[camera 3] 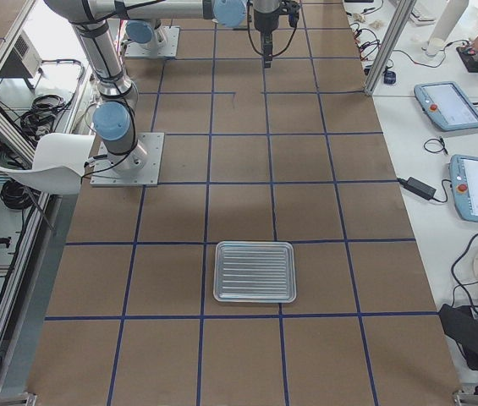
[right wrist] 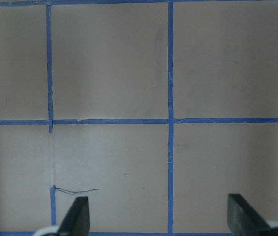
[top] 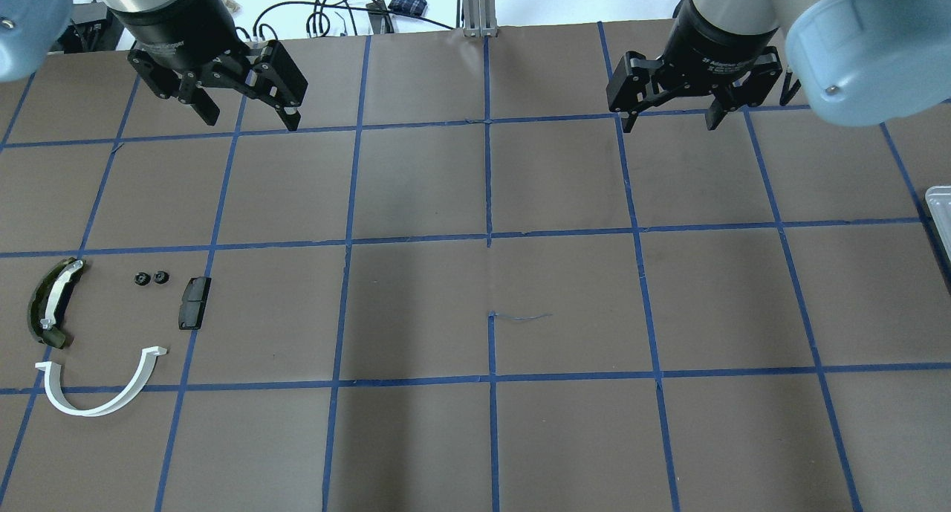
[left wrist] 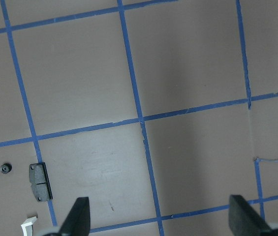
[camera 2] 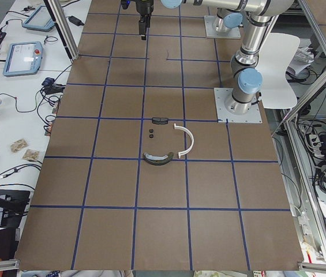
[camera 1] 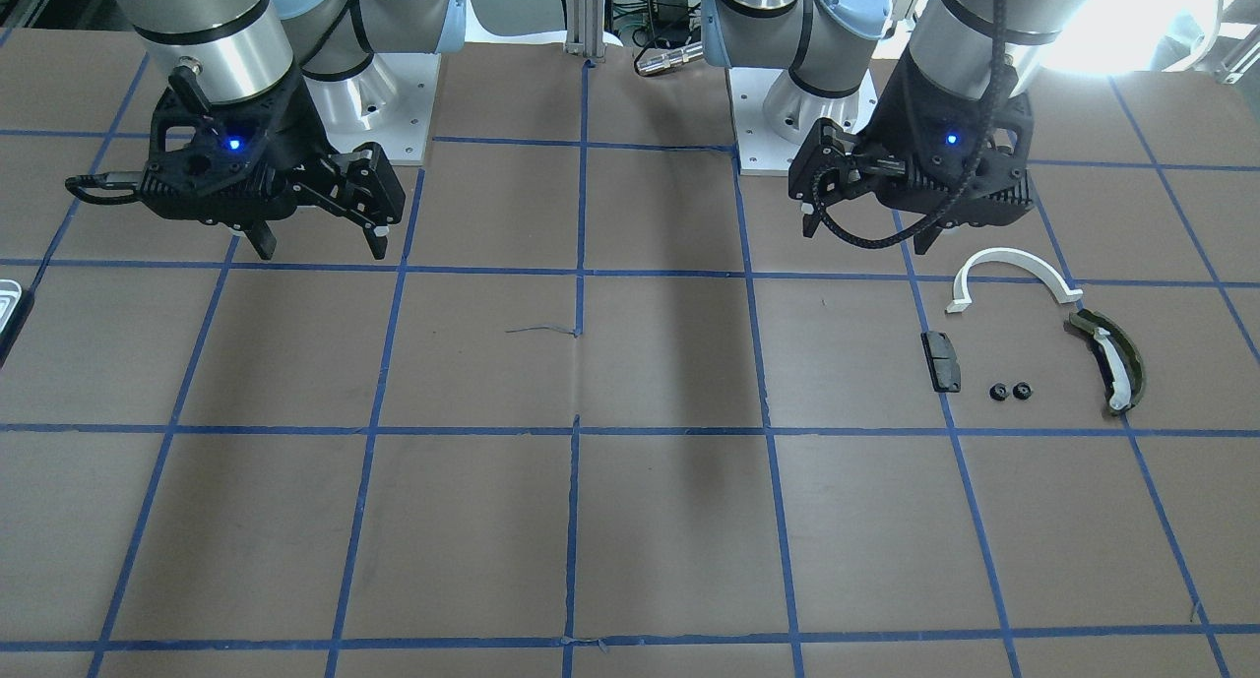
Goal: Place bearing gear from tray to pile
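Bearing gears, two small black toothed rings [top: 160, 277], lie side by side on the brown table just beside the small black rectangular block [top: 195, 302], off the block's long side and on the side toward the olive curved piece with a white strip [top: 48, 304]. The white plastic arc [camera 1: 1019, 257] lies near the block off one of its ends, so the gears sit inside the pile of loose parts.

The silver ribbed metal tray [camera 3: 254, 272] is well apart from the block, at the table's opposite end on the right arm's side. In the right side view I can see nothing resting on it.

The left gripper [top: 250, 118] hovers above the table, apart from the block, with its jaws spread wide and nothing between them; its wrist camera catches the block and the gears at the lower left of its view. The right gripper [top: 672, 123], just as wide and also carrying nothing, hangs much farther from the block.

By my reading the gears are already at the pile. Any further touch on them would fall to the left arm, which is the nearer.
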You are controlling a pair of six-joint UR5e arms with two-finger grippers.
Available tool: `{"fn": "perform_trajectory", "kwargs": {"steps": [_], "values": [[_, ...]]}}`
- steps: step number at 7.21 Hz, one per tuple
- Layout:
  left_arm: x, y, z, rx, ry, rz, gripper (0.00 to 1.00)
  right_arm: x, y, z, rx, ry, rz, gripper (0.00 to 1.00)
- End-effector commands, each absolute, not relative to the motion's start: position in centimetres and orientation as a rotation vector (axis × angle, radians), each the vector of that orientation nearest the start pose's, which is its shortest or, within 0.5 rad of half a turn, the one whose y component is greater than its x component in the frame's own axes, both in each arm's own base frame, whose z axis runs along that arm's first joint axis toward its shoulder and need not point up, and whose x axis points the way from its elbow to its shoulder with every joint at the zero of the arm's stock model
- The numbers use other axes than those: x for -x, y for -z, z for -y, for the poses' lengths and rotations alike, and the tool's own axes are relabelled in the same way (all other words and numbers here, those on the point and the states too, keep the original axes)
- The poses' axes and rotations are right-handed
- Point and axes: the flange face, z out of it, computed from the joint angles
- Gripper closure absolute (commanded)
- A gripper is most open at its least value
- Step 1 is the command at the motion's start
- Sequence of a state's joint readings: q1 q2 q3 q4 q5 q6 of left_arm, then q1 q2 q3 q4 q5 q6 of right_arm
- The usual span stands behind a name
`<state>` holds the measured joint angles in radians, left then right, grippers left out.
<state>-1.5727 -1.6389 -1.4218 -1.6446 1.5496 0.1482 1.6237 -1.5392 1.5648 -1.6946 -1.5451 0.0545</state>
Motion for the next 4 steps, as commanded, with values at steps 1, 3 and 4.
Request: {"fn": "perform_trajectory", "kwargs": {"steps": [1, 3, 4], "values": [[13.84, -51.91, 51.54, -0.231, 0.013, -3.160, 0.00, -16.31, -49.07, 50.88, -0.004, 0.183, -3.099, 0.00], [13.61, -52.47, 51.99, -0.227, 0.097, -3.155, 0.00, -16.40, -49.07, 50.79, -0.004, 0.182, -3.097, 0.00], [13.60, -52.45, 51.97, -0.224, 0.095, -3.156, 0.00, -16.32, -49.06, 50.80, -0.004, 0.180, -3.098, 0.00]]}}
